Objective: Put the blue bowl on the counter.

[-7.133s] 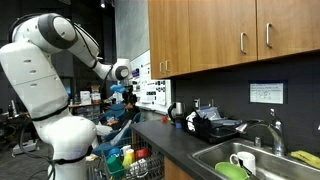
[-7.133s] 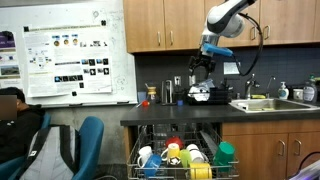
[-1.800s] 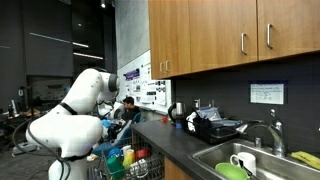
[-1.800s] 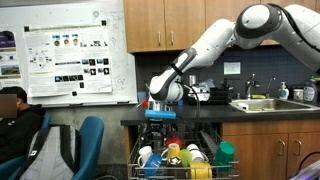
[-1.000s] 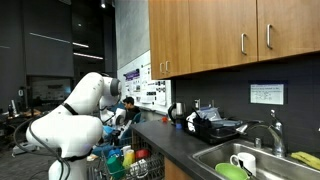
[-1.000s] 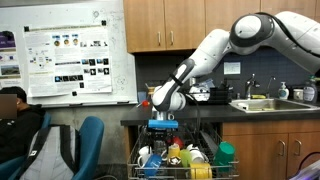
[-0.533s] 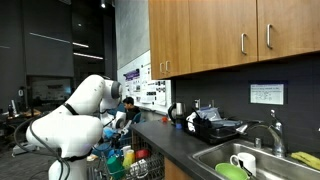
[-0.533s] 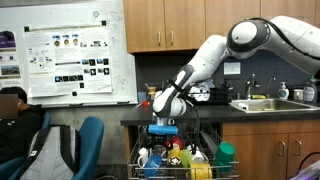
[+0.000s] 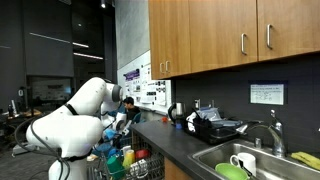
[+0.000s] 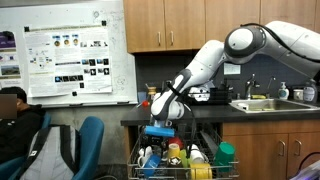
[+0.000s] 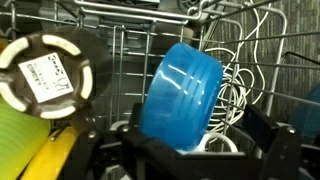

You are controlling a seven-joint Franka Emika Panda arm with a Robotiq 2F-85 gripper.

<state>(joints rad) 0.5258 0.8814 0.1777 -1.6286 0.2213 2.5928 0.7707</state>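
Note:
The blue bowl (image 11: 185,95) stands on its edge between the wires of the open dishwasher's rack (image 11: 130,50) in the wrist view. My gripper (image 11: 195,150) is open, with one dark finger on each side of the bowl's lower rim; I cannot tell if they touch it. In both exterior views the arm reaches down beside the dark counter (image 10: 170,118) (image 9: 175,140), and the gripper (image 10: 160,138) (image 9: 114,130) is low over the rack (image 10: 180,160). The bowl shows just below the gripper in one of them.
The rack holds several cups and other dishes, with the round labelled bottom of a dark cup and a yellow-green item (image 11: 30,150) left of the bowl. A green bowl (image 9: 232,171) and a white mug (image 9: 242,160) lie in the steel sink. A person (image 10: 12,105) sits nearby.
The arm has come down from above the counter to the rack; in the last second the gripper dropped a little lower over the dishes.

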